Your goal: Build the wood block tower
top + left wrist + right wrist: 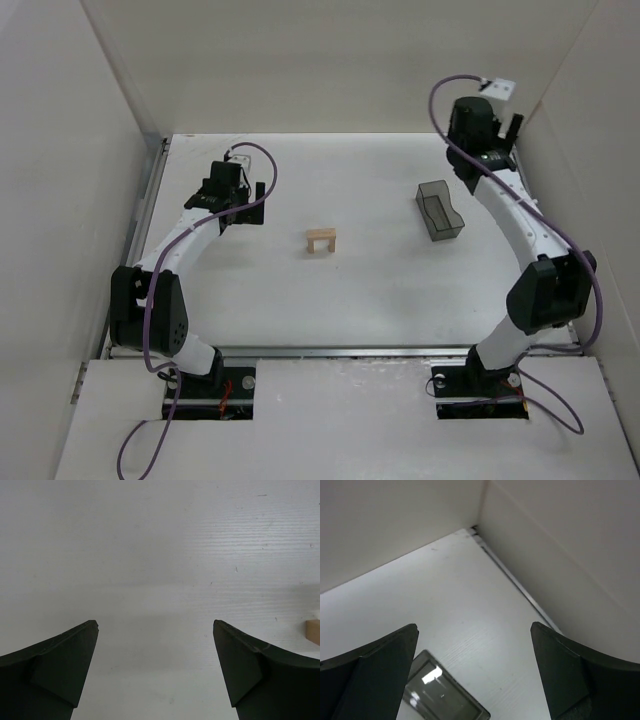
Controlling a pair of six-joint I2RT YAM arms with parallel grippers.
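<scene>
The wood block tower (pixel 321 241) stands mid-table as a small tan arch: two short uprights with a flat plank across them. A tan edge of it (pixel 313 631) shows at the right border of the left wrist view. My left gripper (pixel 247 208) hovers to the left of the arch, open and empty, with only bare table between its fingers (pixel 75 655). My right gripper (pixel 500 135) is raised at the far right corner, well away from the arch. It is open with nothing in it (pixel 475 630).
A translucent dark grey plastic container (pixel 439 209) sits right of centre; its corner (pixel 445 695) shows below the right gripper. White walls enclose the table on the left, back and right, with a metal rail (pixel 515 580) along the right wall's foot.
</scene>
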